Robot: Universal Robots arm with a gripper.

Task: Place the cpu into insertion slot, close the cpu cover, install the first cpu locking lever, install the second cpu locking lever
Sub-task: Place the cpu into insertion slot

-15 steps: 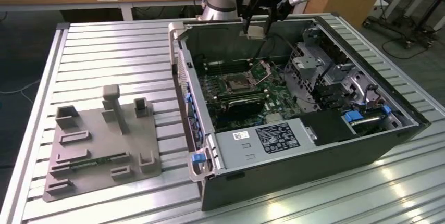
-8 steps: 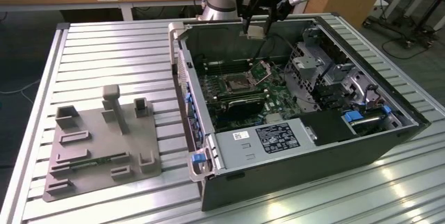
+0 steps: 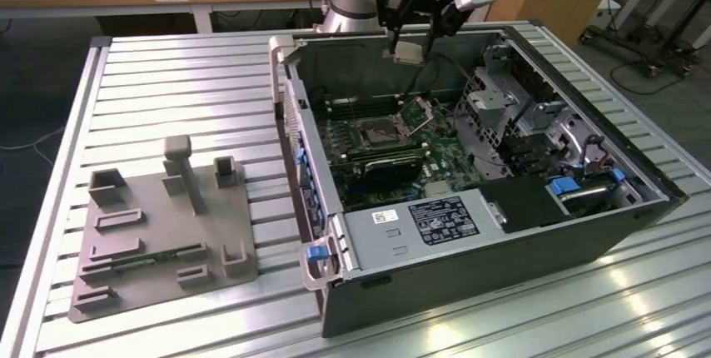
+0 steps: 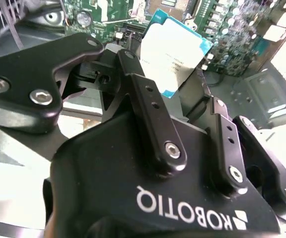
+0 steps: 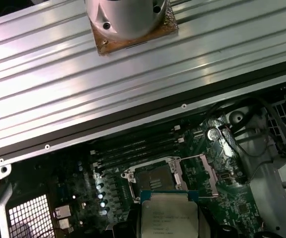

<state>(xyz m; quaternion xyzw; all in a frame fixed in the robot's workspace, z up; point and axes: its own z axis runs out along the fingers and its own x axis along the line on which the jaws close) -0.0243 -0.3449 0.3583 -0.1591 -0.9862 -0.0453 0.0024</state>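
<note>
End effector (image 3: 409, 43) closed on the cpu (image 3: 408, 53), held above the open computer case (image 3: 489, 279) on the slatted metal table (image 3: 166, 75). Second wrist view: black fingers (image 4: 150, 104) clamp the chip's opposite edges. First wrist view: the cpu hangs clear of the uncovered insertion slot (image 5: 155, 179), with the cpu cover (image 5: 205, 173) swung open beside it. A grey fixture plate (image 3: 156, 241) lies at the exterior view's left; the chip's print is too small to read

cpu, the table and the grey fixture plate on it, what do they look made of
cpu: silvery matte top that looks like a metal lid, on a teal-edged board, probably laminate.
table: ribbed silver slats with bright glare streaks, likely aluminium.
grey fixture plate: flat uniform grey with no shine, probably plastic, though the look leaves it open.
</note>
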